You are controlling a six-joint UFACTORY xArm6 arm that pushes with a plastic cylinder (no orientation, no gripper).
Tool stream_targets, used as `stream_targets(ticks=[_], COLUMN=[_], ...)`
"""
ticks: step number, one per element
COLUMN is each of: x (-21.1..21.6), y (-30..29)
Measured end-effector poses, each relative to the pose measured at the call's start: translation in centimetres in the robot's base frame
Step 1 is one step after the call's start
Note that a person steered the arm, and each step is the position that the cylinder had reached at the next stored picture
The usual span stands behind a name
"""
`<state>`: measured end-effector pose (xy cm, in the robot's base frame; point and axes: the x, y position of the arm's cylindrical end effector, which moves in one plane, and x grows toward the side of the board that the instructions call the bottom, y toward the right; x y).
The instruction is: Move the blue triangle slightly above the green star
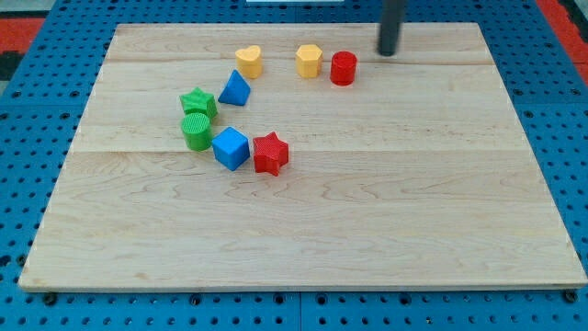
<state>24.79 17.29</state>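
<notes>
Rod first: the arm ends in a straight dark rod, so there are no jaws to open or close and nothing is held. Its tip (389,52) stands near the view's top, right of centre, just beyond the red plastic cylinder (343,68) and touching no block.

Left of that cylinder stand the yellow plastic hexagon-like block (310,61) and the yellow plastic heart (249,61). Further down and left is the blue plastic triangle (236,88), close beside the green plastic star (198,102), up and to its right; I cannot tell whether they touch. Below the star sit the green plastic cylinder (196,131), the blue plastic cube (231,147) and the red plastic star (270,153), all on the pale wooden desk (413,202).

To my eye the triangle only needs a short nudge leftward and a touch upward to sit above the star. To do that well, the tip should probably travel round below the three top blocks, settle on the triangle's right side, slightly low, and push gently toward the view's upper left. Too flat a push would likely drive the triangle into the green star; a short, slow stroke looks safest.
</notes>
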Motion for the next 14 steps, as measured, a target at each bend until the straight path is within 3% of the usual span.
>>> stream_targets(ticks=[1,4,5,6,8,10,11,12,14], x=[-0.4,-0.4,-0.4,2.4,10.5,9.0,8.2,8.3,13.4], y=[7.8,9.8,3.9,-3.1,-9.3,-22.9,-26.8,-27.4,-11.0])
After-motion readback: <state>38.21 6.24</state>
